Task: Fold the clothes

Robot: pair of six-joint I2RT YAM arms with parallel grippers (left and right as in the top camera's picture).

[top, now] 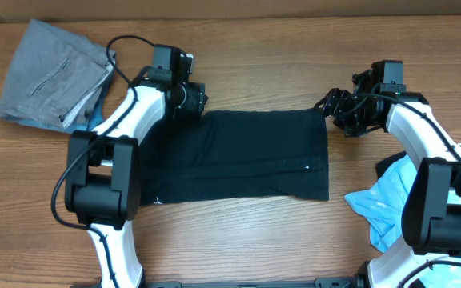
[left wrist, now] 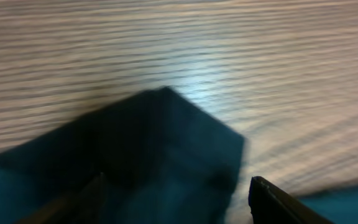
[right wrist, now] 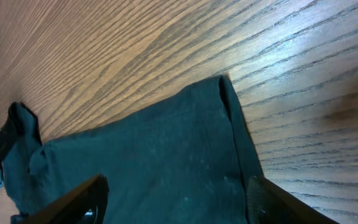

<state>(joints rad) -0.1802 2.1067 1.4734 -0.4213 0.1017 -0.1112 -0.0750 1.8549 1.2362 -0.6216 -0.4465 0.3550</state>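
Observation:
The black T-shirt [top: 238, 156] lies flat on the table as a folded rectangle, with a small white mark near its right edge. My left gripper [top: 192, 99] is at the shirt's far left corner. In the blurred left wrist view its fingers [left wrist: 176, 200] are spread wide over that dark corner [left wrist: 166, 143]. My right gripper [top: 336, 109] is at the far right corner. In the right wrist view its fingers [right wrist: 176, 199] are open, with the cloth [right wrist: 160, 155] lying flat between them. Neither gripper grips the cloth.
A grey garment [top: 50, 74] lies folded at the far left of the wooden table [top: 254, 64]. A light blue garment [top: 386, 204] is bunched at the right, next to my right arm, with some dark cloth beside it.

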